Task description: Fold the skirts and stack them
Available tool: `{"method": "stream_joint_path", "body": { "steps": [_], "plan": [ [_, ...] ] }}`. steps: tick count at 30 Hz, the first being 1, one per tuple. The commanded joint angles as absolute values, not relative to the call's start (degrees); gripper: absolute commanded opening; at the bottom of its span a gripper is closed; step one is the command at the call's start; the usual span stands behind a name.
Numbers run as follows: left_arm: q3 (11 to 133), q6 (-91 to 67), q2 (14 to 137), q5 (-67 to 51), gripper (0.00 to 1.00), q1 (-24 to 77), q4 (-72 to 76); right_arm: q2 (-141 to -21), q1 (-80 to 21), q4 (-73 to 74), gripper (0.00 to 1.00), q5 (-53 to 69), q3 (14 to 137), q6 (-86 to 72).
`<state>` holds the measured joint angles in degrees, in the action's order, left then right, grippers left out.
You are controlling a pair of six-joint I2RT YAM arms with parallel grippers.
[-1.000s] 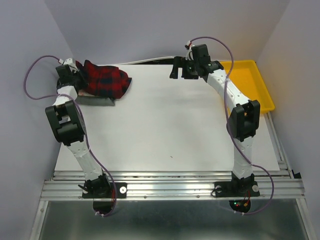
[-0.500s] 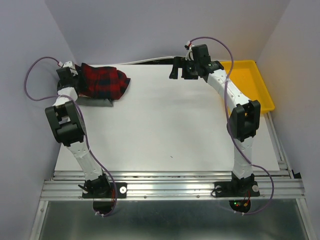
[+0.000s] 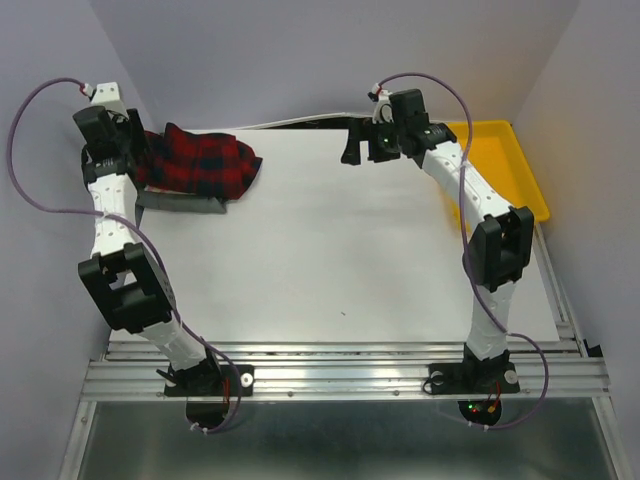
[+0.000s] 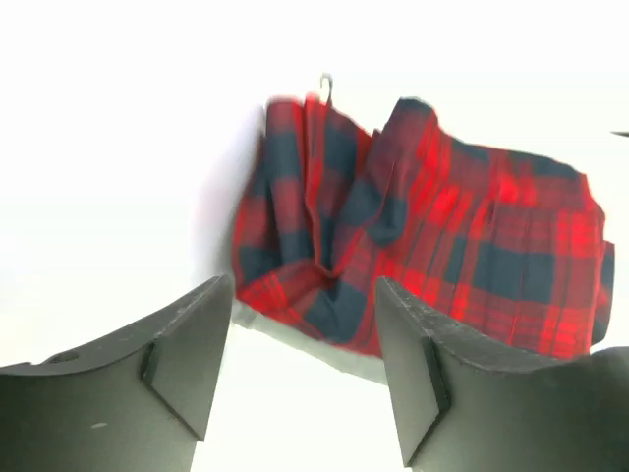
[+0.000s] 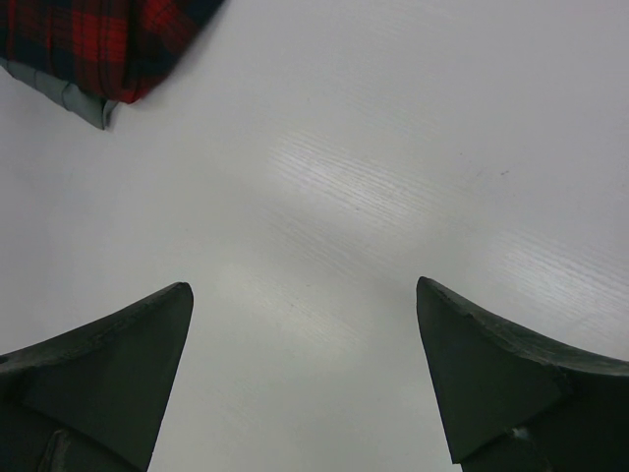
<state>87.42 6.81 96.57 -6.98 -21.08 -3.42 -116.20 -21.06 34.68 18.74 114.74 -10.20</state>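
Worktop (image 3: 340, 240): white, flat, enclosed by pale walls on three sides; it carries the cloth pile at the far-left corner, and the tray sits at its far-right corner

Right arm (image 3: 470, 195): rises from its base at the near edge and reaches to the far centre of the worktop, wrist beside the tray

Left arm (image 3: 115, 215): rises from its base at the near edge and reaches to the far-left corner, wrist against the left wall

Yellow tray (image 3: 505, 160): plastic, at the far-right corner, well apart from the skirts

Plaid skirt (image 3: 200, 165): red and dark, rumpled rather than flat (creases show in the left wrist view), lying on top of the pile at the far-left corner; no end effector touches it

Grey skirt (image 3: 185, 203): lies flat under the plaid skirt, with only its near edge showing past the plaid hem

Left end effector (image 4: 303, 285): jaws apart with nothing between them, raised above the left end of the plaid skirt and clear of the cloth

Right end effector (image 5: 302, 285): jaws spread wide with nothing held, over bare worktop; a corner of the pile shows at the upper left of its wrist view
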Motion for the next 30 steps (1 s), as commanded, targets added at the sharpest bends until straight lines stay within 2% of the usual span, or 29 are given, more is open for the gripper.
{"method": "stream_joint_path", "body": {
  "steps": [1,6,9,13,19,26,29,30],
  "plan": [
    [92.3,13.5,96.6,-10.4,0.6,-19.1,-6.1,-112.1,-20.9,35.1,1.0,21.8,111.6,-6.0],
    [101.4,14.1,103.3,-12.9,0.4,-15.8,-11.2,-111.1,-20.9,35.3,1.0,23.1,109.3,-4.6],
    [107.4,13.1,109.1,-14.9,0.33,-15.3,-14.0,-110.8,-20.9,35.6,1.0,22.9,108.1,-4.1],
    [113.6,10.2,116.3,-16.3,0.28,-15.3,-16.3,-110.1,-20.4,35.6,1.0,22.7,106.3,-4.0],
    [115.1,7.4,123.3,-11.9,0.26,-15.8,-14.5,-109.0,-19.9,35.7,1.0,21.9,103.7,-3.8],
    [116.4,9.8,130.2,-2.0,0.3,-17.6,-12.7,-105.8,-19.3,36.6,1.0,20.5,100.1,-2.6],
    [116.2,10.7,130.3,-2.6,0.37,-18.4,-12.8,-104.1,-19.3,36.7,1.0,20.1,98.7,-2.1],
    [115.8,11.0,129.9,-3.0,0.44,-18.4,-12.7,-103.8,-19.3,36.8,1.0,20.0,98.4,-2.0]
  ]
}}
